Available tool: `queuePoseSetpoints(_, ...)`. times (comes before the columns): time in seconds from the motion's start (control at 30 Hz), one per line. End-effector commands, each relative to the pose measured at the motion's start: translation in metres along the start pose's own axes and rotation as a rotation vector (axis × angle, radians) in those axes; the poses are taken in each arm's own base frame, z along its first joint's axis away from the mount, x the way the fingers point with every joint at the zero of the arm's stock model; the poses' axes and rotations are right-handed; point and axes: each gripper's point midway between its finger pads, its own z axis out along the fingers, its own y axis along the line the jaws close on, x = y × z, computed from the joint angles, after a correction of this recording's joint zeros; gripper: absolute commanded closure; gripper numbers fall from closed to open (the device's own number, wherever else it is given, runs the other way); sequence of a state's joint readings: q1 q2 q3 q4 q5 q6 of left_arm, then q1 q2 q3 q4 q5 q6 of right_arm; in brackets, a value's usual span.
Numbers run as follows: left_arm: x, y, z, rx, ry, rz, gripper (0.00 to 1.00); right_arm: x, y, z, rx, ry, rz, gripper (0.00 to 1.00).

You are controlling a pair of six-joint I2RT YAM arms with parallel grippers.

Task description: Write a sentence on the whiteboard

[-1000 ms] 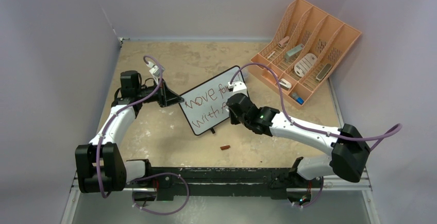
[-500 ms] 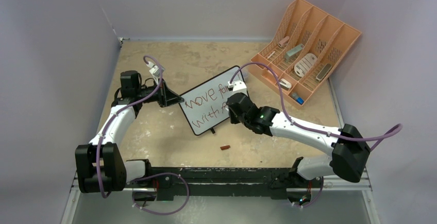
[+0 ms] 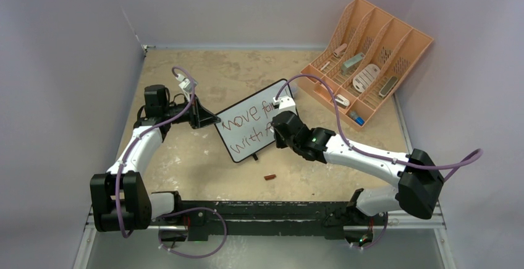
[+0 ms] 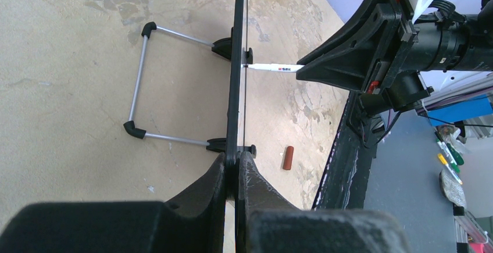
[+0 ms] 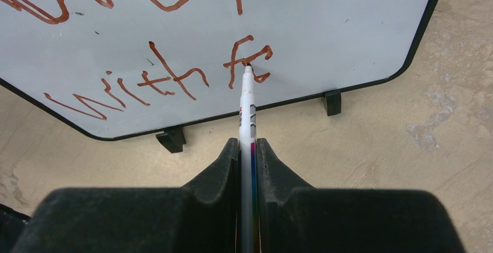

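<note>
right pincer (image 5: 248,145) shut tight on a white marker (image 5: 247,107), whose barrel runs straight out ahead between the fingers, its tip touching the whiteboard (image 5: 320,26) at the last, half-formed red-brown letter of the lower line, which reads "with f" and then a loop. the left pincer (image 4: 236,160) is clamped on the whiteboard's thin black frame, gripping one short end; its camera sees the board purely edge-on, a dark line running straight away from its fingers.

just below the marker tip, two small black feet (image 5: 172,139) rest on the sandy desk (image 3: 185,157). behind the board, on the side away from the right pincer, a grey wire stand (image 4: 136,84) props it up. a small red-brown cap (image 3: 270,177) lies on the desk near the right arm, on the written side of the board and apart from it. well beyond the right pincer, a peach slotted organizer (image 3: 395,25) holding small items leans in the far corner.

from above, the right arm's wrist covers the ends of both written lines, so only "move fo" and "with f" can be read there. the right wrist view cuts off the upper line's tops.

the board stands on its long edge, its long axis running diagonally from the left pincer towards the organizer, written face turned to the right pincer.
</note>
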State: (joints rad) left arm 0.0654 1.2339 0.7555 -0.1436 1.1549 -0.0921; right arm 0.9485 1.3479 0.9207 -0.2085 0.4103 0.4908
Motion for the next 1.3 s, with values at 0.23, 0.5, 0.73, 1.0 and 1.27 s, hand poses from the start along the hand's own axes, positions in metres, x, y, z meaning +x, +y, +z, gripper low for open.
queuePoseSetpoints(0.23,-0.01,-0.001,-0.003,-0.005,-0.024,0.058,1.0,0.002,-0.005,0.0,0.014,-0.015,0.019,1.0)
queuePoseSetpoints(0.5,-0.01,-0.002,-0.003,-0.003,-0.024,0.059,1.0,0.002,-0.01,0.001,0.04,-0.02,0.017,1.0)
queuePoseSetpoints(0.73,-0.01,-0.002,-0.003,-0.003,-0.024,0.059,1.0,0.0,-0.012,0.001,0.058,-0.023,0.015,1.0)
queuePoseSetpoints(1.0,-0.01,-0.002,-0.004,-0.002,-0.025,0.061,1.0,-0.004,-0.014,0.001,0.072,-0.035,0.018,1.0)
queuePoseSetpoints(1.27,-0.01,-0.003,-0.003,0.0,-0.024,0.06,1.0,-0.02,-0.014,-0.001,0.082,-0.08,0.024,1.0)
